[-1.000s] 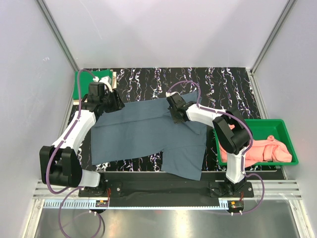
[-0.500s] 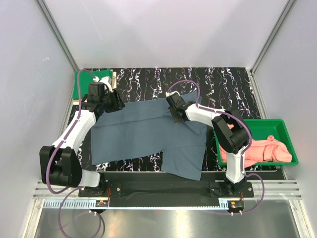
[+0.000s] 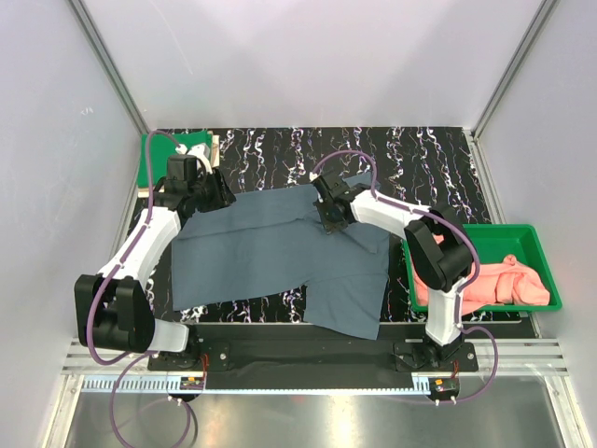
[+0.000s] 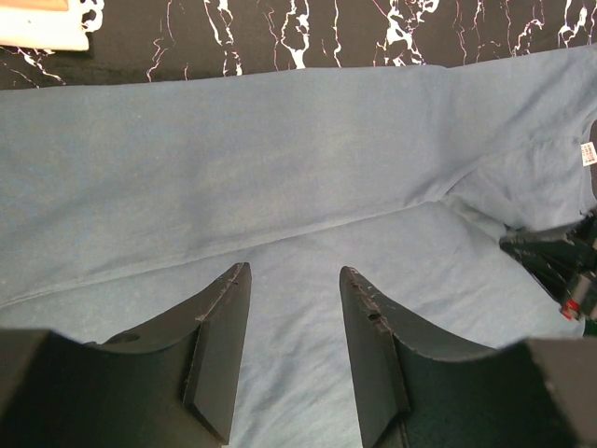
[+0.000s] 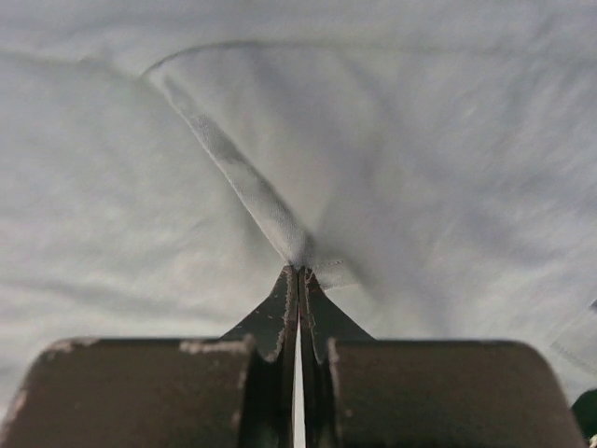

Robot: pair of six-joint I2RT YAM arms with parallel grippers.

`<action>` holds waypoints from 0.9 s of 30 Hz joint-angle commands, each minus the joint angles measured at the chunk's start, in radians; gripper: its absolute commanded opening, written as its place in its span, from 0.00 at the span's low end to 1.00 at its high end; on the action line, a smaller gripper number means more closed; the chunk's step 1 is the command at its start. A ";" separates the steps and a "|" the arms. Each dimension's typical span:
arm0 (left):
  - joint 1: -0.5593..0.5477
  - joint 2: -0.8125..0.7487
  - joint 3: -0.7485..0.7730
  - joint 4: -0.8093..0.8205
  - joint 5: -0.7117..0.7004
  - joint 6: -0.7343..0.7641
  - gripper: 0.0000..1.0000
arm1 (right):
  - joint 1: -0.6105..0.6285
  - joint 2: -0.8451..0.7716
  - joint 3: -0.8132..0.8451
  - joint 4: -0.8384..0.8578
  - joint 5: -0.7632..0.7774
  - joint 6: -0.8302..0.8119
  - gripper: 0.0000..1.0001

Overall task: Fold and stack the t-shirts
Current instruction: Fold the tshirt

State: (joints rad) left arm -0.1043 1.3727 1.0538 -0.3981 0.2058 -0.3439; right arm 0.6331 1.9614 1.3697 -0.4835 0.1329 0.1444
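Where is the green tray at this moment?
In the top view, the green tray sits at the right edge of the table, beside the right arm, holding salmon-pink shirts.

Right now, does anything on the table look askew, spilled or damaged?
Nothing is damaged or spilled. The blue-grey t-shirt lies skewed on the table, and its near right corner appears to hang past the front edge. The right jaws are shut on a pinched-up ridge of it.

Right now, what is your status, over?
Right gripper shut on a pinch of the blue-grey t-shirt. Left gripper open over it, empty. Nothing else lies on it.
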 commanded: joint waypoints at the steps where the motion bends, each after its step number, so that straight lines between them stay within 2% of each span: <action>1: 0.006 0.005 0.006 0.035 0.003 0.009 0.48 | 0.007 -0.076 0.037 -0.075 -0.114 0.046 0.00; 5: 0.006 0.011 0.006 0.035 0.009 0.008 0.48 | 0.008 -0.084 0.048 -0.112 -0.130 0.081 0.00; 12: 0.006 0.023 0.005 0.036 0.010 0.011 0.49 | 0.010 -0.075 0.075 -0.136 -0.249 0.121 0.00; 21: 0.005 0.065 0.011 0.036 0.082 0.000 0.49 | 0.008 -0.050 0.091 -0.130 -0.369 0.176 0.00; 25: 0.002 0.068 0.008 0.038 0.093 0.005 0.49 | 0.008 -0.026 0.100 -0.130 -0.389 0.219 0.00; 27: -0.011 0.083 0.012 0.038 0.144 0.016 0.48 | 0.008 -0.013 0.104 -0.129 -0.388 0.242 0.03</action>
State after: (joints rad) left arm -0.1047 1.4433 1.0538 -0.3958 0.2630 -0.3435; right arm 0.6331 1.9335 1.4273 -0.6109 -0.2073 0.3347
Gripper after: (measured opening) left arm 0.482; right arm 0.014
